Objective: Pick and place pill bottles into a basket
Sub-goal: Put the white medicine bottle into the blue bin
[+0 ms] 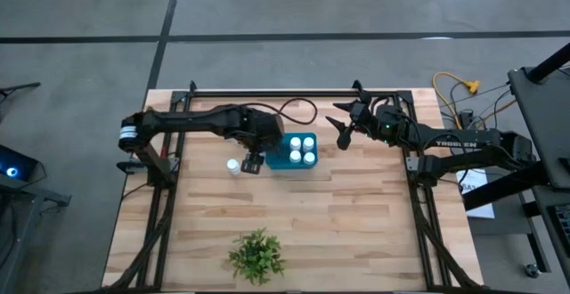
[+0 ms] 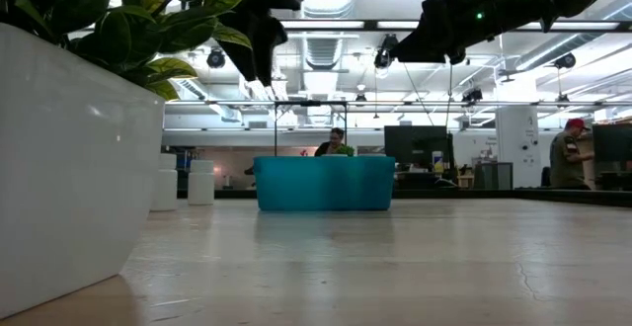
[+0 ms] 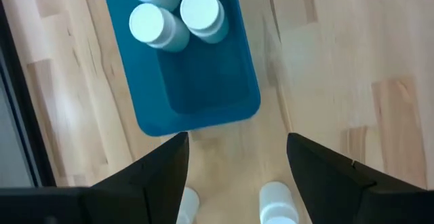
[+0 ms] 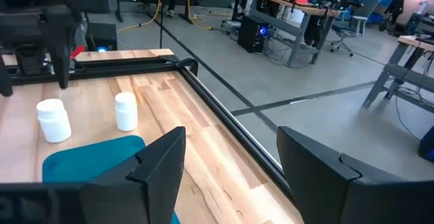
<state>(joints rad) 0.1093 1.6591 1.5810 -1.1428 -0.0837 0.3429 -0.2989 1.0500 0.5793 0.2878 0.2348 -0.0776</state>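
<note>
The teal-blue basket (image 1: 280, 154) (image 3: 203, 88) (image 2: 324, 183) stands on the wooden table at its middle, toward the far side. Several white pill bottles (image 1: 302, 148) (image 3: 201, 11) stand upright in it. Two more pill bottles (image 3: 278, 205) (image 3: 188, 203) (image 4: 53, 120) (image 4: 126, 110) stand on the table just left of the basket. My left gripper (image 1: 252, 162) (image 3: 237, 157) hangs open above these two, fingers pointing down, holding nothing. My right gripper (image 1: 343, 132) (image 4: 230, 157) waits open in the air right of the basket, roughly level.
A green plant (image 1: 256, 257) in a white pot (image 2: 69, 158) stands near the table's front edge. A dark frame rail (image 1: 294, 92) runs along the far edge. Bare wood lies in front of the basket. People show in the room behind.
</note>
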